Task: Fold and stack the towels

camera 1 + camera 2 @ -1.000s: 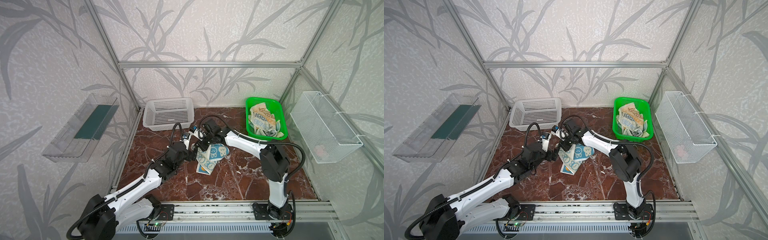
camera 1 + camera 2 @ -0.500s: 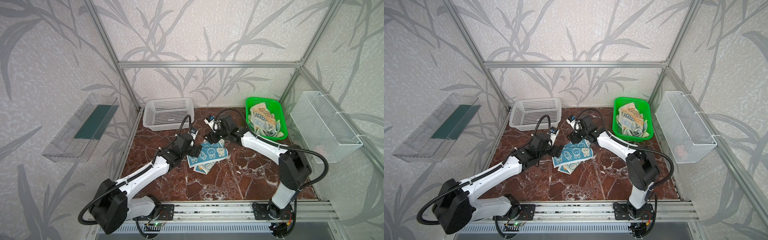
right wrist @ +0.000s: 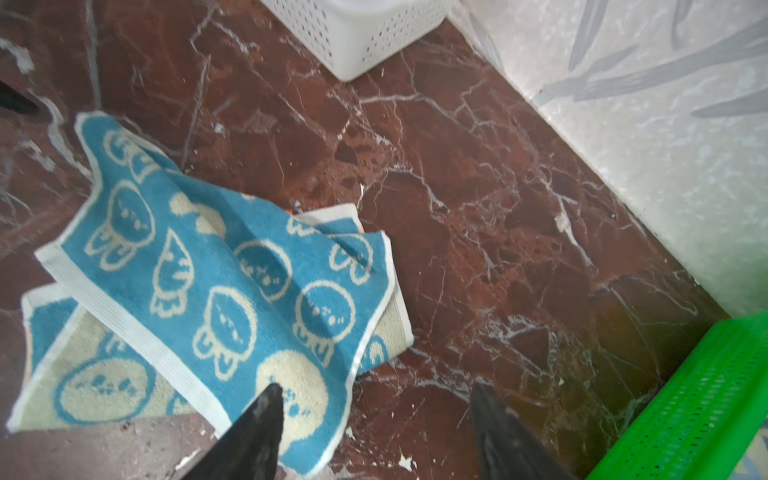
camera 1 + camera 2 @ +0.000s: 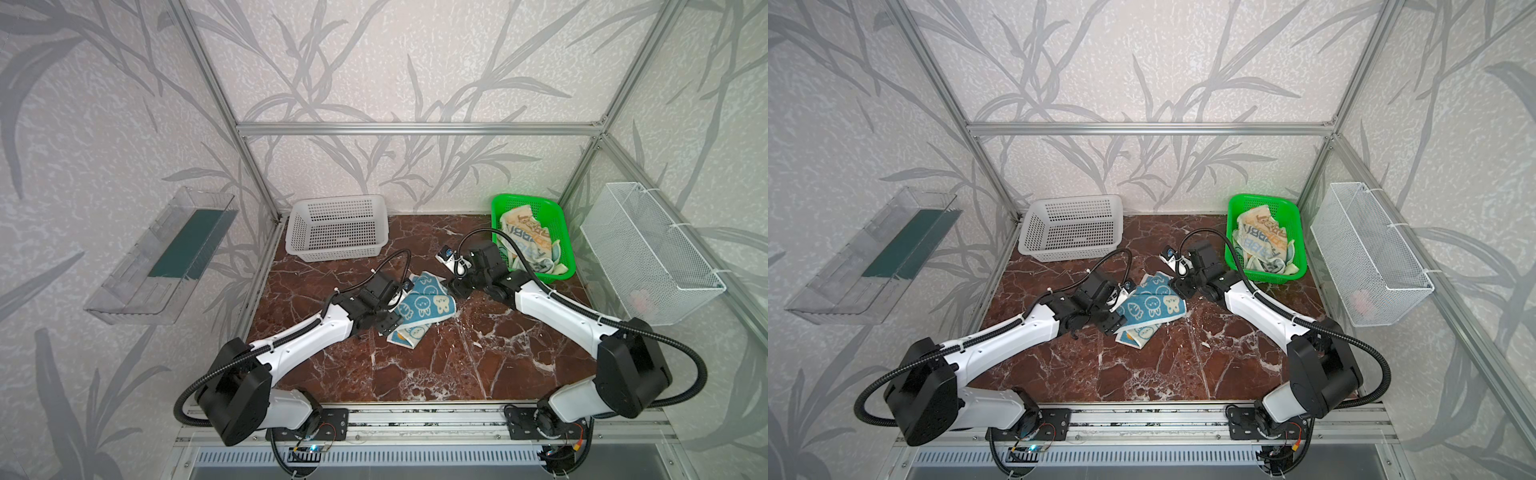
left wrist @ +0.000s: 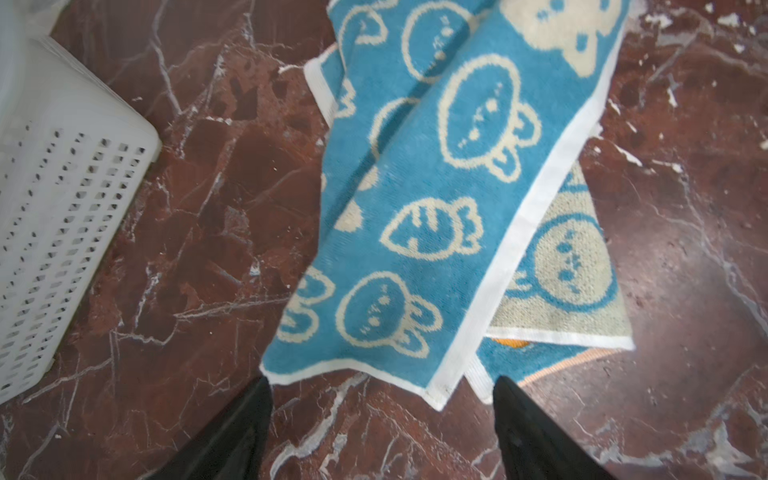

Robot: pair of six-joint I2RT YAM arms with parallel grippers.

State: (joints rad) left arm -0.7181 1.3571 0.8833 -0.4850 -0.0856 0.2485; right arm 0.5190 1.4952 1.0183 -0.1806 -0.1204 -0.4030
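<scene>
A blue towel with cream rabbit faces point(image 4: 424, 305) point(image 4: 1152, 305) lies loosely folded on the marble floor. Its top layer point(image 5: 436, 199) sits askew over a lower layer whose pale reverse sticks out point(image 3: 104, 382). My left gripper point(image 4: 394, 309) point(image 5: 382, 386) is open at the towel's left edge, with the towel's white border showing between its fingers. Open too, my right gripper point(image 4: 456, 287) point(image 3: 374, 390) is at the towel's right corner, and one of its fingers point(image 3: 266, 415) is above the cloth. A striped towel lettered RABBIT point(image 4: 525, 239) point(image 4: 1264, 241) lies crumpled in the green basket point(image 4: 496, 226), and a pale yellow-green cloth point(image 4: 556, 268) shows under it.
A white perforated basket point(image 4: 338, 228) point(image 5: 62, 208) stands at the back left. The green basket's wall point(image 3: 706, 395) is close beside my right gripper. On the right wall hangs a white wire basket point(image 4: 648, 253), and on the left wall a clear shelf point(image 4: 166, 257).
My right gripper has opened, let go of the blue towel and drawn back to the right. The towel now lies spread flatter. The left gripper has shifted along the towel's left edge.
</scene>
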